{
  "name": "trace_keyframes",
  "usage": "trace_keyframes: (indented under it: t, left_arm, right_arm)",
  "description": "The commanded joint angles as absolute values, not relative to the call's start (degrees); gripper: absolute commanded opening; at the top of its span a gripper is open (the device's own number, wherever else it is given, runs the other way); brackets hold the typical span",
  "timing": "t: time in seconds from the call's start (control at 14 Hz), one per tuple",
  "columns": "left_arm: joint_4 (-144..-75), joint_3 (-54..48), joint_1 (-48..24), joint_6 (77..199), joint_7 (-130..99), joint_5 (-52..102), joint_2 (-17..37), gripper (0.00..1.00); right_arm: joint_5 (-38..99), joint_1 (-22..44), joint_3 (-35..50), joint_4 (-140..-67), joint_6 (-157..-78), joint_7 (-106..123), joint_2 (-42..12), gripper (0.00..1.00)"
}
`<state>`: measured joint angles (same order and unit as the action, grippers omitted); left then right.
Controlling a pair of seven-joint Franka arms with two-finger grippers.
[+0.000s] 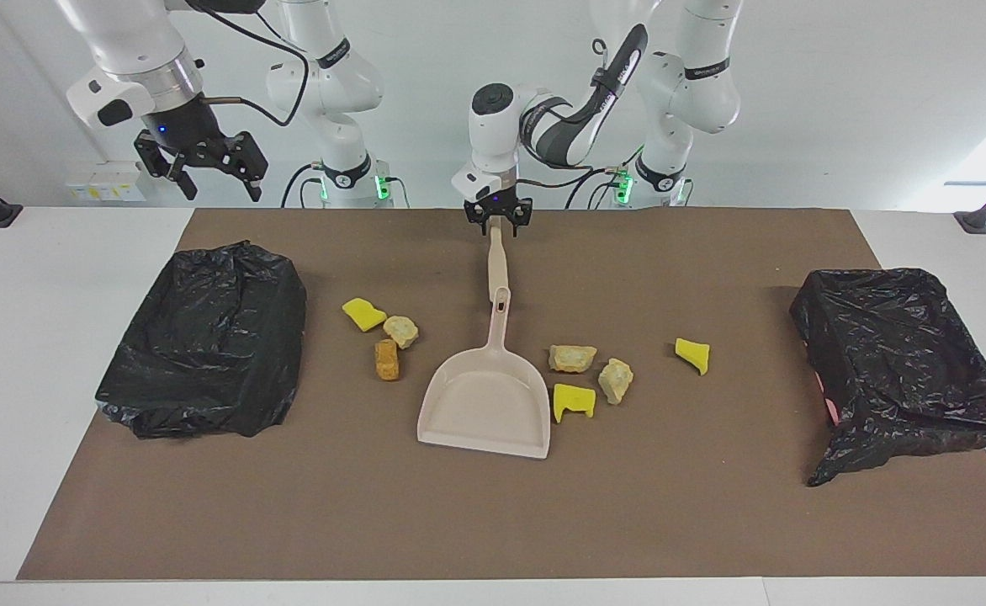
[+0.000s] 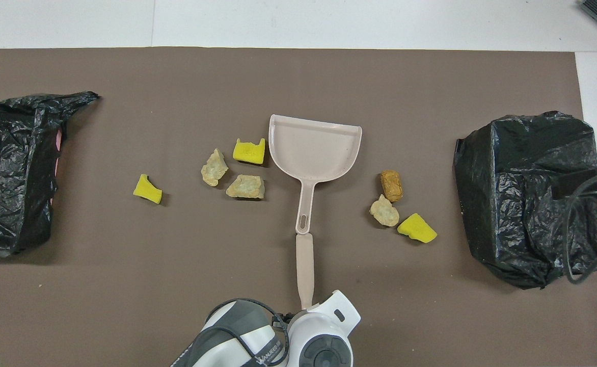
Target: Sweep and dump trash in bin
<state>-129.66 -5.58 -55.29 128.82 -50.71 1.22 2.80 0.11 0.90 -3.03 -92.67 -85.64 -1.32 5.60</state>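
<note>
The trash is several scraps on the brown mat, lying either side of a beige dustpan. Toward the right arm's end lie a yellow sponge piece, a pale lump and an orange-brown chunk. Toward the left arm's end lie two pale lumps and two yellow pieces. A beige handle bar continues the dustpan's handle toward the robots. My left gripper is closing on that bar's near end. My right gripper hangs open and empty, high over the table's edge.
A black-bagged bin stands at the left arm's end of the mat, a little pink showing at its side. Another black bag-covered bin stands at the right arm's end. White table surrounds the mat.
</note>
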Motion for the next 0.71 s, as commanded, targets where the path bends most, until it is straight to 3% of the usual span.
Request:
trace_keyframes:
  t: [0.0, 0.14, 0.21, 0.29, 0.36, 0.64]
  left_arm:
    - [-131.31, -4.57, -56.69, 129.82, -52.65, 0.18, 0.97, 0.44]
    - [-131.31, -4.48, -56.69, 129.73, -52.47, 0.18, 0.97, 0.44]
    - [-131.31, -4.48, -56.69, 129.73, -52.38, 0.18, 0.97, 0.39]
    - [-131.31, -4.48, -56.60, 129.29, -52.56, 0.18, 0.88, 0.07]
    - [-131.31, -4.48, -56.51, 129.03, -52.21, 0.18, 0.88, 0.00]
    - [-129.20, -3.78, -54.24, 122.63, -52.03, 0.09, 0.36, 0.00]
  right_arm:
    - [-0.09, 0.44, -2.99, -94.66, -85.96, 0.18, 7.29, 1.00]
    - [-0.09, 0.44, -2.99, -94.66, -85.96, 0.09, 7.29, 1.00]
    - [0.00, 0.53, -2.99, -94.75, -85.96, 0.09, 7.29, 1.00]
    - [0.00, 0.70, -2.90, -94.75, -85.96, -0.17, 7.12, 1.00]
    - [0.09, 0.79, -2.90, -94.75, -85.87, -0.35, 7.03, 1.00]
    - [0.17, 0.79, -2.90, -95.45, -85.87, -0.35, 7.29, 1.00]
